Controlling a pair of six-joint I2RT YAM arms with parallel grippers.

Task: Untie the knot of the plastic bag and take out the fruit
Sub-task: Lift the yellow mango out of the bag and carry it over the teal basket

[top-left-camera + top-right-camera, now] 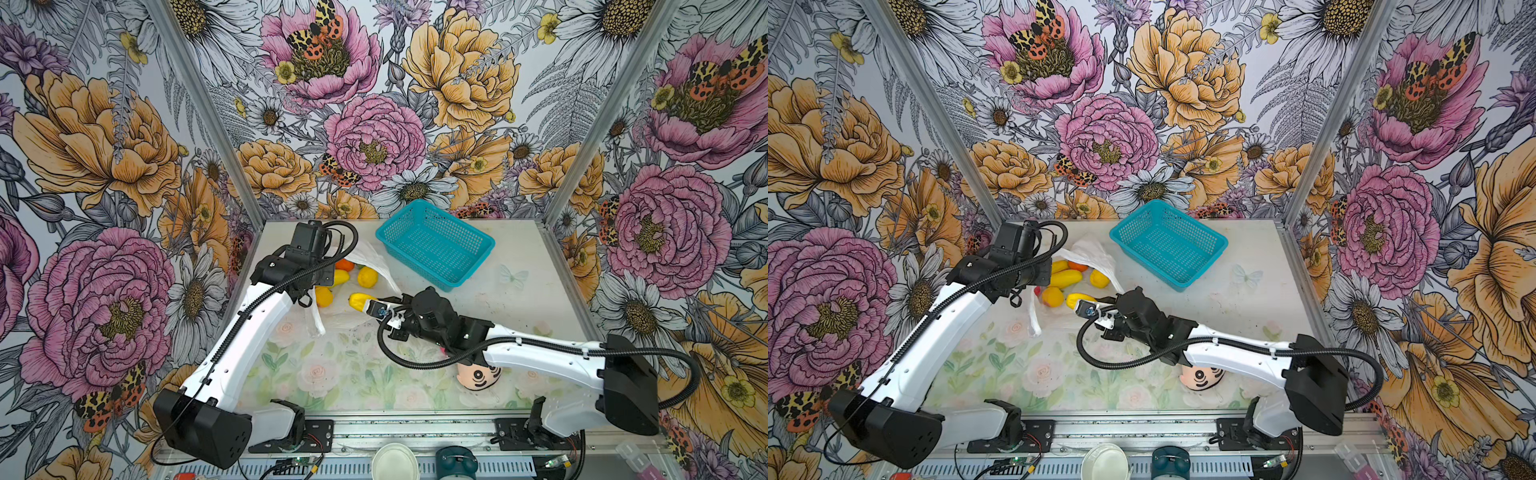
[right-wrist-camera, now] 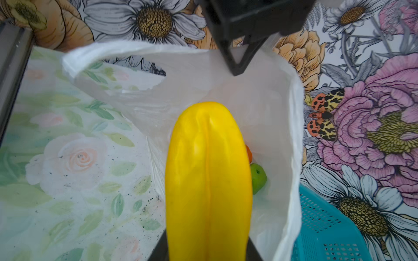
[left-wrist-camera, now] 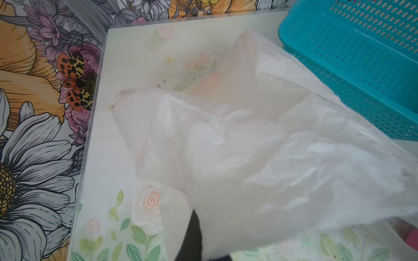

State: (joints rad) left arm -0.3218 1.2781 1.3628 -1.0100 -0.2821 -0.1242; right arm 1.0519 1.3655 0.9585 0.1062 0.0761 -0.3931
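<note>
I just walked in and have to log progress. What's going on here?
The plastic bag lies untied with its mouth open. The left tool, shut, pinches the bag's upper edge and holds it up. The right tool grips a long yellow fruit at the bag's mouth. A green fruit, an orange fruit and other yellow fruits lie inside. The teal basket beside the bag holds no fruit.

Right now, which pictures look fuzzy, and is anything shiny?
Left wrist view: the bag sits close and looks milky and soft, smeared at its lower edge, while the basket is crisp. Right wrist view: the yellow fruit is huge, with a gentle sheen. Both top views: sharp, evenly lit, walls leaning outward.
</note>
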